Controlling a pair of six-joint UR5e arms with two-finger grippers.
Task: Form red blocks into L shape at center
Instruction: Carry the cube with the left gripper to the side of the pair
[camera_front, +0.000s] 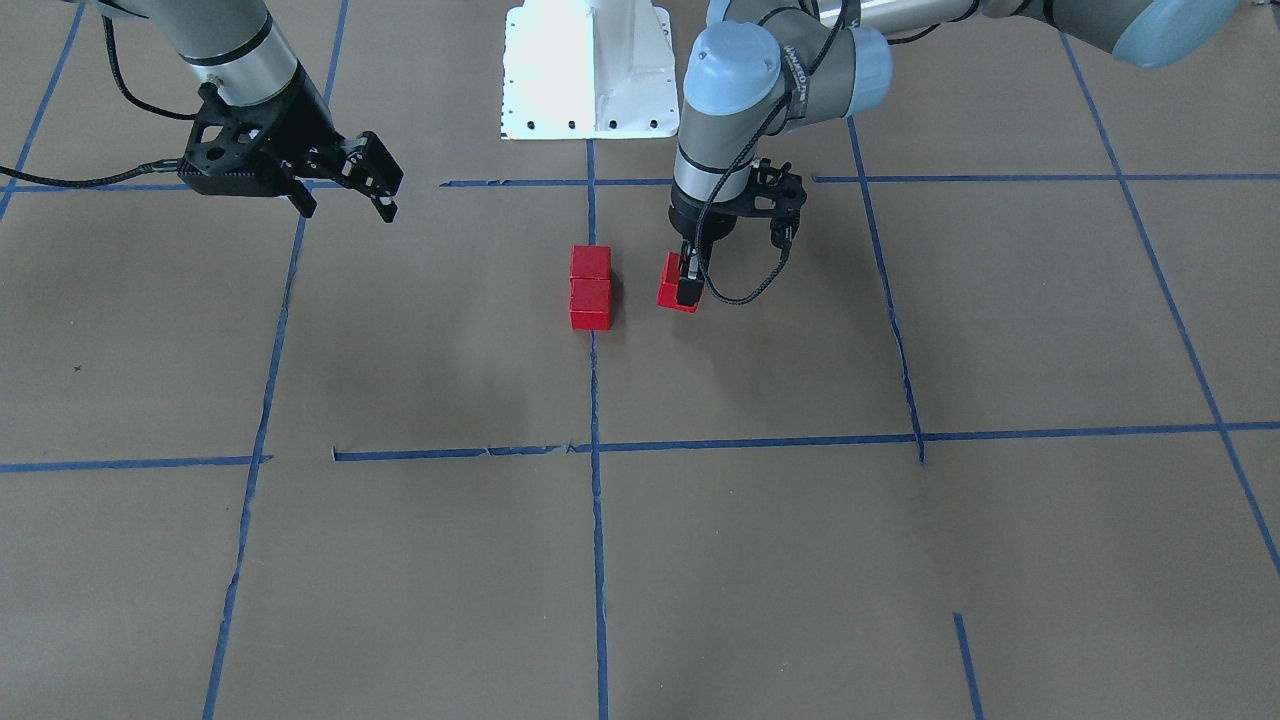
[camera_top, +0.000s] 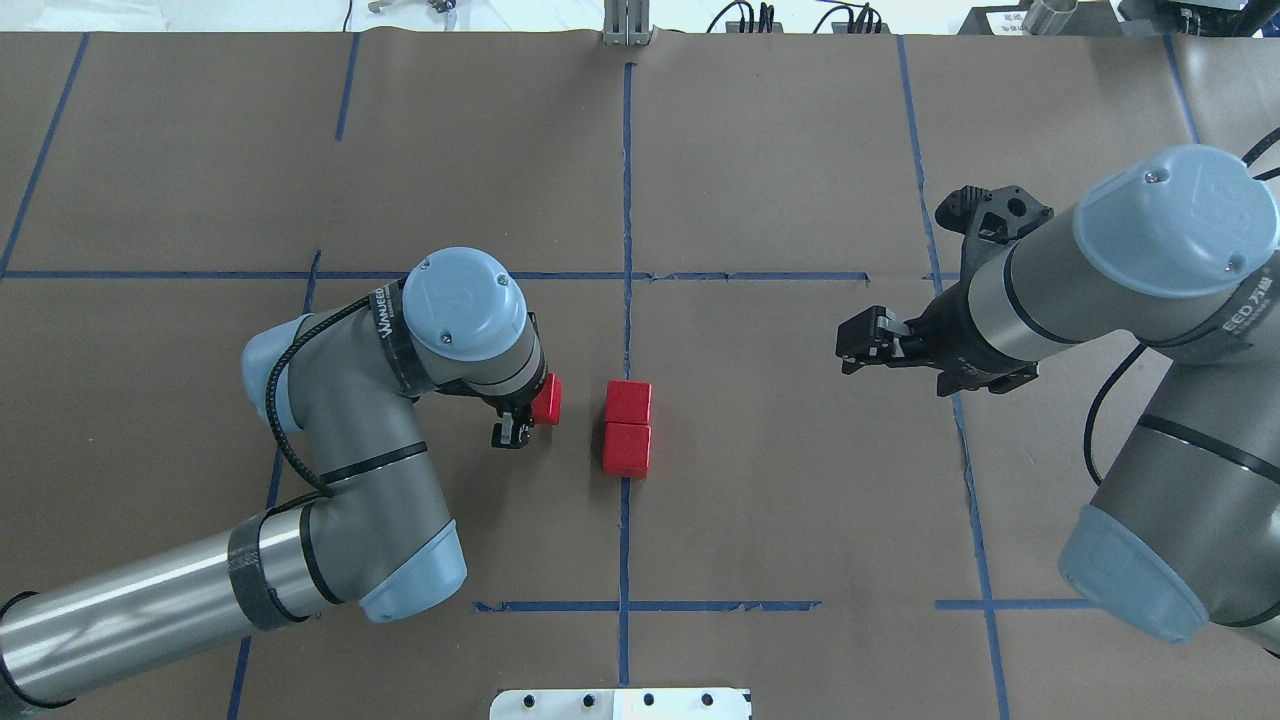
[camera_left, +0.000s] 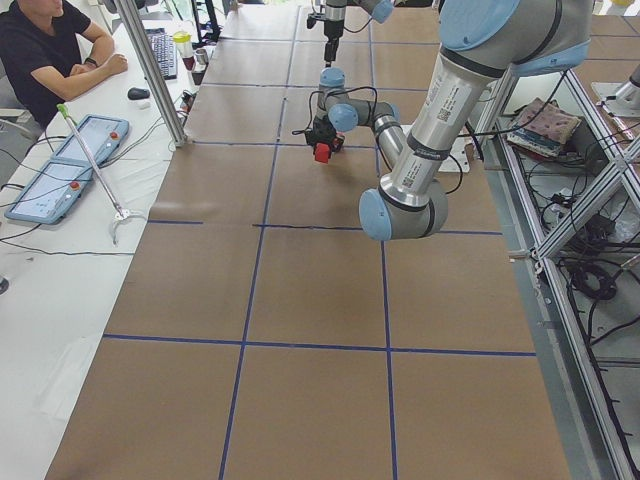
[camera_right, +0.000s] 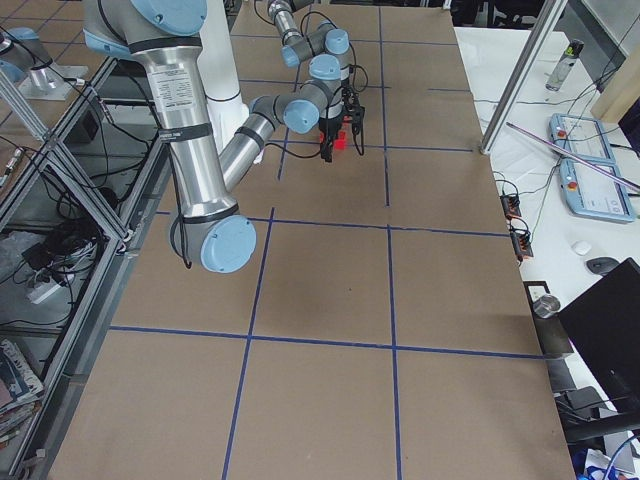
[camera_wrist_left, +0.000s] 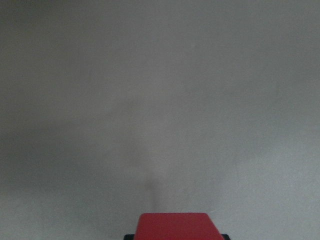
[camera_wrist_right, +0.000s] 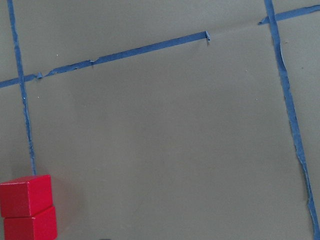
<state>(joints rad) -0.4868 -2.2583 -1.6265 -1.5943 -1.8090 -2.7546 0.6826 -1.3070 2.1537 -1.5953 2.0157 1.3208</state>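
Two red blocks (camera_top: 628, 402) (camera_top: 626, 449) lie touching in a short column on the centre tape line; they also show in the front view (camera_front: 590, 262) (camera_front: 590, 303) and at the lower left of the right wrist view (camera_wrist_right: 26, 195). My left gripper (camera_top: 535, 405) (camera_front: 678, 285) points down and is shut on the third red block (camera_top: 547, 398) (camera_front: 668, 283) (camera_wrist_left: 173, 226), about a block's width to the left of the pair. I cannot tell whether this block touches the table. My right gripper (camera_top: 850, 345) (camera_front: 345, 195) is open and empty, well to the right of the blocks.
The table is brown paper with a grid of blue tape (camera_top: 626, 200). The white robot base plate (camera_front: 590, 70) (camera_top: 620, 703) stands at the robot's edge. An operator (camera_left: 45, 50) sits at a side desk with tablets (camera_left: 65, 170).
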